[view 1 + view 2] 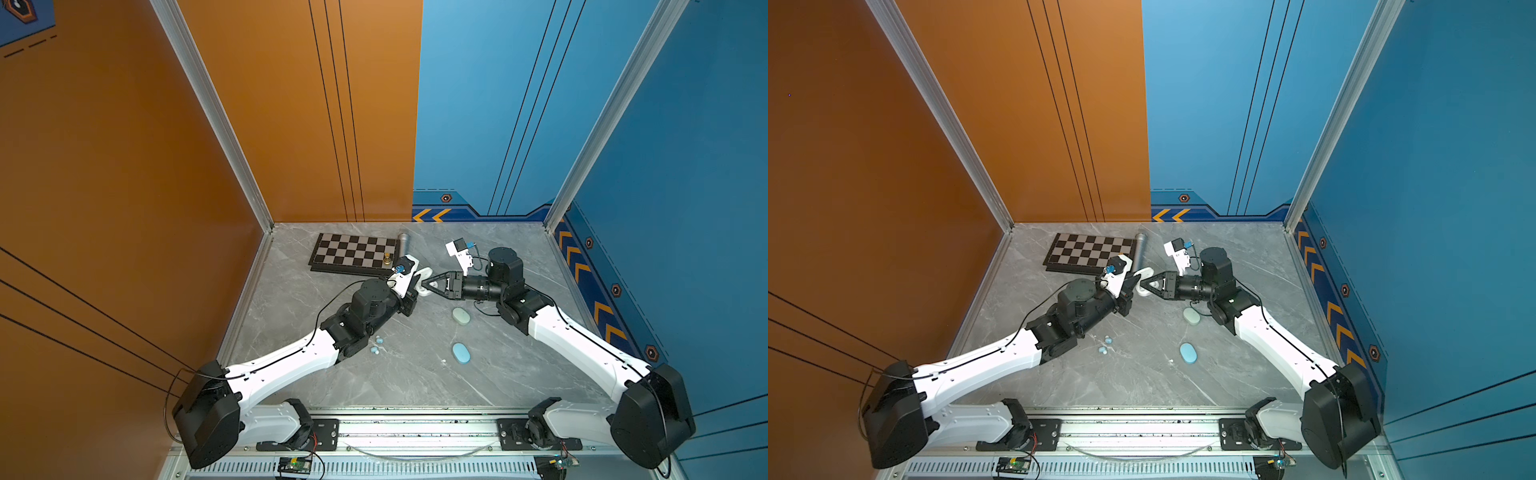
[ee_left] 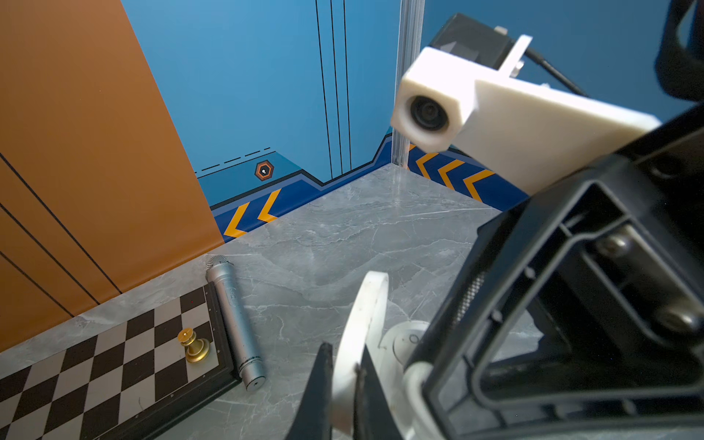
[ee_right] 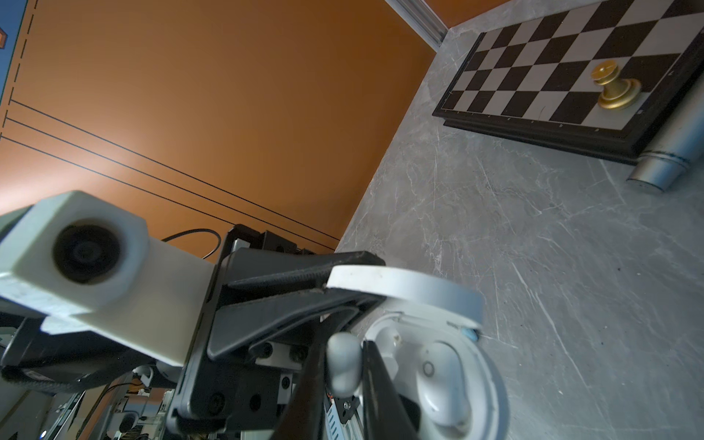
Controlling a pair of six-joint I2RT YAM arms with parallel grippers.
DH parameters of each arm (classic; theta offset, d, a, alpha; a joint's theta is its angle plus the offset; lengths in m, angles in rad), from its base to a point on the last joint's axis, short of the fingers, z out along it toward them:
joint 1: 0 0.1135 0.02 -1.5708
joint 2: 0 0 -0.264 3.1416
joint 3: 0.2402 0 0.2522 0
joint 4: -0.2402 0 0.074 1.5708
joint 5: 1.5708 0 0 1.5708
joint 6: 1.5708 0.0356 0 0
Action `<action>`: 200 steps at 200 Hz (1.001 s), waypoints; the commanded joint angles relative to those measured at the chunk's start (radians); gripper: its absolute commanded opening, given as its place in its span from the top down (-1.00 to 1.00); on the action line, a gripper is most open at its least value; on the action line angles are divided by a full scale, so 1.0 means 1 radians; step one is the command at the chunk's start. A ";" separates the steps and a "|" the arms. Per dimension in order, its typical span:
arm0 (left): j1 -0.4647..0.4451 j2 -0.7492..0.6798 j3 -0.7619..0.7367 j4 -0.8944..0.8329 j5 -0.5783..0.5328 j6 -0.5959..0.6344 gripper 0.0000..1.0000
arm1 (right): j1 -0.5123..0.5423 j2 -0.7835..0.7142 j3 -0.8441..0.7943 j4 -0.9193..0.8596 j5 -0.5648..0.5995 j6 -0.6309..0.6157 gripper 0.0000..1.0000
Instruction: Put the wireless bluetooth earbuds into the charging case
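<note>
The left gripper point(image 2: 344, 367) was clamped tight on the raised lid point(image 2: 364, 304) of the open white charging case point(image 3: 453, 384), near the chessboard point(image 1: 353, 251). The right gripper point(image 1: 424, 285) pinched a white earbud point(image 3: 343, 365) between nearly closed fingers, right at the case's base. Loose light blue earbuds point(image 1: 379, 341) lay on the table point(image 1: 395, 386) by the left arm

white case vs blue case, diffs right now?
Lid: the white case is open, lid raised; the blue case is shut.
Grip: the left gripper pinches the white case's lid; nothing touches the blue case, lying flat on the table.
Place: the white case sits near the chessboard; the blue case lies well away from it.
Both are rounded oval cases.
</note>
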 commanded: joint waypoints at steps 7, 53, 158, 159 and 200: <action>-0.009 0.001 0.038 0.021 0.019 0.003 1.00 | 0.005 0.011 0.025 0.020 0.024 0.005 0.63; -0.008 0.001 0.041 0.021 0.019 0.008 1.00 | 0.004 0.014 0.032 -0.018 0.039 -0.021 0.54; -0.009 -0.002 0.033 0.019 0.025 0.021 1.00 | 0.004 -0.014 0.088 -0.109 0.075 -0.086 0.35; -0.008 -0.002 0.032 0.020 0.025 0.021 1.00 | 0.004 -0.015 0.090 -0.109 0.075 -0.086 0.35; -0.009 -0.008 0.004 0.019 -0.011 0.054 1.00 | -0.005 -0.057 0.148 -0.151 0.075 -0.119 0.32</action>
